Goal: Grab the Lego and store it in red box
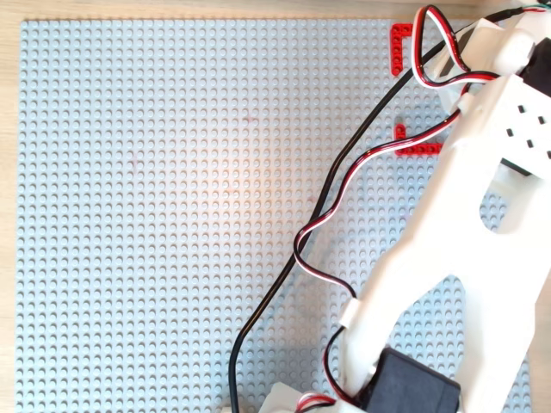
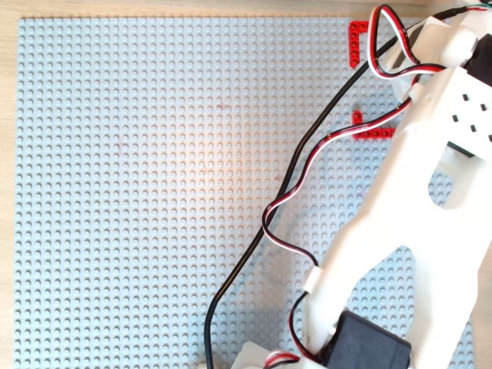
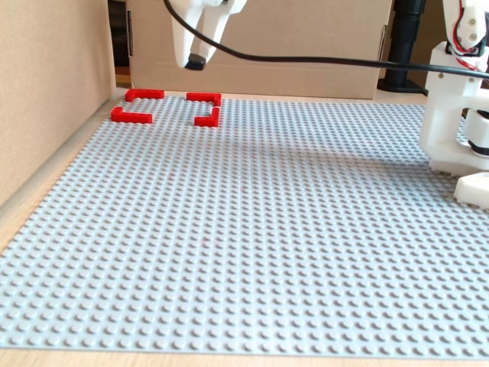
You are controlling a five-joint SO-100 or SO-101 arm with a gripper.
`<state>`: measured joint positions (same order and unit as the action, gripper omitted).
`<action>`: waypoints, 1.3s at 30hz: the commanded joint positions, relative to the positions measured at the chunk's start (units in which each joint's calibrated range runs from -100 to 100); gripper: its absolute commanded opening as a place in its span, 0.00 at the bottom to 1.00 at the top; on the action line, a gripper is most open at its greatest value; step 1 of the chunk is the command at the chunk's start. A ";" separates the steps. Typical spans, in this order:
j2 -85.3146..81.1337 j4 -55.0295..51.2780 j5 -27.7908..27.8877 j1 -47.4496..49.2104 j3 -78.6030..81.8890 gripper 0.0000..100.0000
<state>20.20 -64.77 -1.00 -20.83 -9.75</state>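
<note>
In the fixed view my white gripper [image 3: 195, 63] hangs above the red box [image 3: 205, 98], near the far left corner of the grey baseplate [image 3: 252, 229]. Its jaws are closed on a small dark glossy piece, the Lego [image 3: 196, 63], held clear of the plate. The red box is four L-shaped corner pieces with nothing inside. In both overhead views only two of its corners [image 1: 400, 41] [image 2: 372, 131] show. My white arm [image 1: 482, 189] [image 2: 430, 169] covers the others and hides the fingertips and the Lego.
A cardboard wall [image 3: 46, 99] runs along the left of the plate and a cardboard box [image 3: 306, 46] stands behind it. The arm's white base [image 3: 458, 115] stands at the right. Black and red-white cables [image 1: 318, 232] hang over the plate.
</note>
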 commanded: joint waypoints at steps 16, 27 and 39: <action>0.56 3.19 0.17 1.44 -3.07 0.14; -28.59 -17.69 2.77 7.54 -3.07 0.01; -60.54 -34.44 2.41 14.84 -0.61 0.01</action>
<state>-31.87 -97.32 1.44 -7.67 -10.73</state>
